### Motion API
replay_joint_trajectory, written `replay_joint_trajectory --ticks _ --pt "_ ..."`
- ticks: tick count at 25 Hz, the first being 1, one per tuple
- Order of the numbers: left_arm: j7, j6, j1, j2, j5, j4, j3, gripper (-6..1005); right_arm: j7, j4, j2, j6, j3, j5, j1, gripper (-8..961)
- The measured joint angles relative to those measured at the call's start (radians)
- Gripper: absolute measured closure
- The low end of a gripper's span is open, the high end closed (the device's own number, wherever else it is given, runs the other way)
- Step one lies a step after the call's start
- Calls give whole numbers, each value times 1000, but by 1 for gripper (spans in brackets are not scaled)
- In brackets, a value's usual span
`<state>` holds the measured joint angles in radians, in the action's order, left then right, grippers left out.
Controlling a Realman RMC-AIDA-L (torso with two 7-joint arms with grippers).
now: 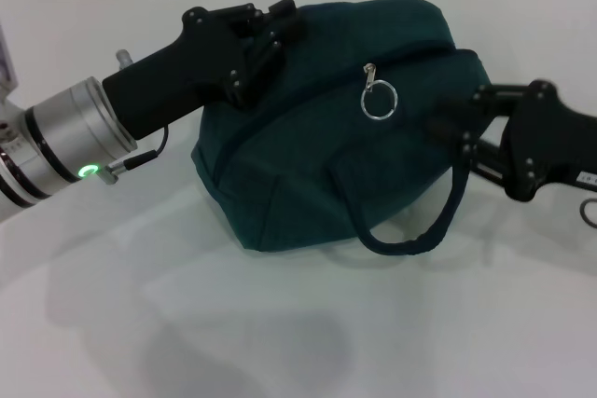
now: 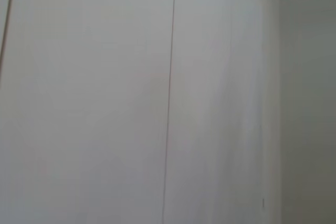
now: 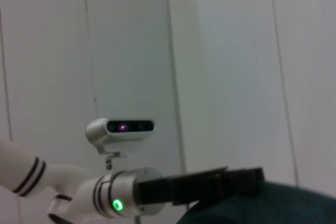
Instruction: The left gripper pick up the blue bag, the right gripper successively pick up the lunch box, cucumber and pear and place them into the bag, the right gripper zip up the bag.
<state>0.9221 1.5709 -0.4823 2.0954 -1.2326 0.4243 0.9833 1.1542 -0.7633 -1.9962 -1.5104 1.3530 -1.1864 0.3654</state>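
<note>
left gripper [image 1: 280,30] fingers on blue bag [image 1: 308,165] | right gripper [image 1: 446,128] touching bag, fingers unclear

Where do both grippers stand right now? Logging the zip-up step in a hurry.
Left gripper: on the blue bag at its top edge; grip cannot be told.
Right gripper: at the bag's side; cannot be told.

Left gripper [image 1: 270,39] fingertips buried in blue bag [image 1: 298,174] fabric — closure unreadable. Right gripper [image 1: 446,128] tips hidden too; bag contents not visible.

left gripper [image 1: 280,30] raised, right gripper [image 1: 446,128] raised too
</note>
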Motion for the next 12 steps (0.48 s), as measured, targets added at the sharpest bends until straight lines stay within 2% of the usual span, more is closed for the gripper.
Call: replay_joint_trajectory --ticks 3,10,12 --pt "-28 1 0 1 4 -6 3 877 80 -4 1 -3 -1 -24 10 742" --pt "-59 4 -3 2 8 -13 29 874 88 5 -17 56 -2 -19 13 526" --pt "-66 5 -6 2 10 -13 35 874 93 19 -20 73 -1 -14 25 432"
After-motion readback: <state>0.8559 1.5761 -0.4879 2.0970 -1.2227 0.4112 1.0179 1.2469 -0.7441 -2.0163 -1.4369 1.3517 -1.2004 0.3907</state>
